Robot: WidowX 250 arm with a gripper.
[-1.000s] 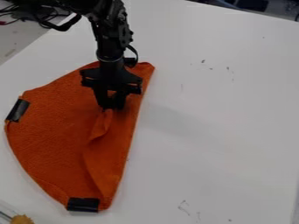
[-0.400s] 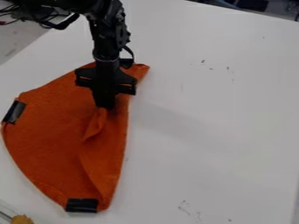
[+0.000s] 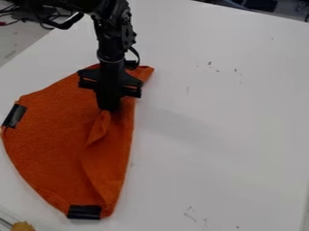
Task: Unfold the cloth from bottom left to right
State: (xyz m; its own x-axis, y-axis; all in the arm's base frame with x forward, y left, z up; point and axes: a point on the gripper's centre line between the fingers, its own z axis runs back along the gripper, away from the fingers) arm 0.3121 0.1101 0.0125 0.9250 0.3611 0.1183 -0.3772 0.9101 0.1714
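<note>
My gripper [image 3: 109, 107] hangs over the upper right part of the orange cloth [image 3: 51, 140], near its straight right edge. It is shut on a raised pinch of the fabric, and a small fold runs down from the fingertips. The cloth lies folded on the left of the white table, its right edge running from the top corner to the bottom. Black tape [image 3: 15, 115] marks its left corner, and another black strip [image 3: 84, 212] sits at the bottom corner.
The white table [image 3: 223, 122] stretches to the right, with a few small dark marks. At the lower left corner is part of a clear container with a yellow-brown item [image 3: 23, 226]. Dark cables lie at the upper left.
My gripper has stayed closed on the cloth and moved slightly left. The cloth's upper part and left corner have shifted a little left with it.
</note>
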